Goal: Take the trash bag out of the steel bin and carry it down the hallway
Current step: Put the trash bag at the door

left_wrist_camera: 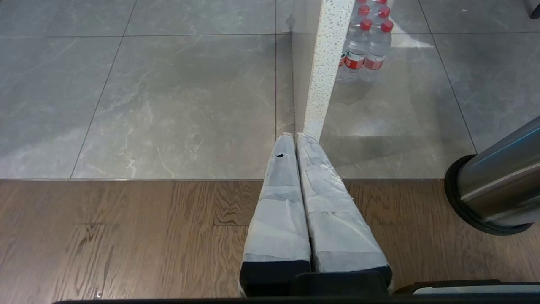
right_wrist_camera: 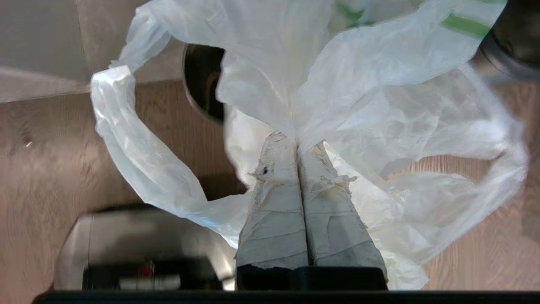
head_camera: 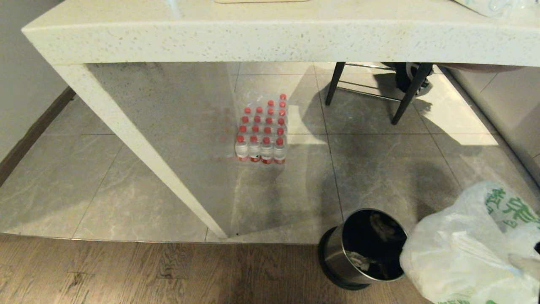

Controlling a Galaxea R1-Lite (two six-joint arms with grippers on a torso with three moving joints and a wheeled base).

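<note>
The white crinkled trash bag (head_camera: 468, 249) with green print hangs at the lower right of the head view, out of and beside the steel bin (head_camera: 363, 249). The bin stands on the wood floor, and scraps lie inside it. In the right wrist view my right gripper (right_wrist_camera: 297, 143) is shut on a bunched fold of the trash bag (right_wrist_camera: 358, 97), with the bin's dark mouth (right_wrist_camera: 204, 82) beyond it. My left gripper (left_wrist_camera: 294, 137) is shut and empty, parked low over the floor with the bin's steel wall (left_wrist_camera: 502, 177) off to its side.
A speckled white stone table (head_camera: 270, 38) spans the far side, its slanted leg (head_camera: 139, 143) reaching the floor left of the bin. A pack of red-capped water bottles (head_camera: 261, 135) stands on grey tiles under it. Black stool legs (head_camera: 405, 93) stand behind.
</note>
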